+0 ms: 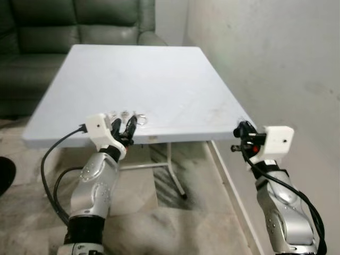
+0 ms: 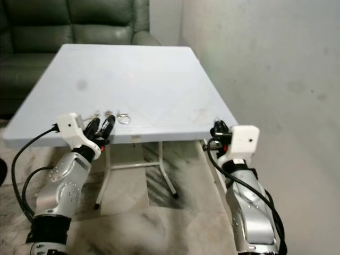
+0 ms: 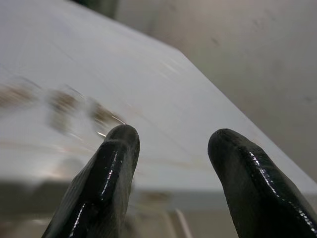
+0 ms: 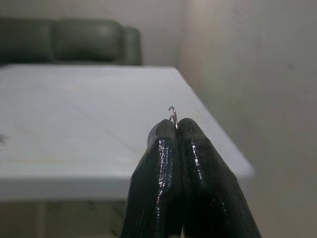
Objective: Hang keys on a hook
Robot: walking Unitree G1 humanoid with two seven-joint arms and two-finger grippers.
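A small bunch of keys (image 1: 123,113) with a key ring (image 1: 141,119) lies near the front edge of the white table (image 1: 159,74). My left gripper (image 1: 123,127) is at that edge, just in front of the keys, open with nothing between its fingers. In the left wrist view the keys (image 3: 64,106) are a blur beyond the left gripper (image 3: 171,139). My right gripper (image 1: 240,129) hovers off the table's front right corner, shut on a thin curved metal hook (image 4: 172,115) that pokes out above the fingertips (image 4: 166,131).
A dark green sofa (image 1: 74,26) stands behind the table. A pale wall (image 1: 276,64) runs close along the right side. The table's metal legs (image 1: 172,170) stand on a marbled floor. A dark object (image 1: 5,175) sits at the left edge.
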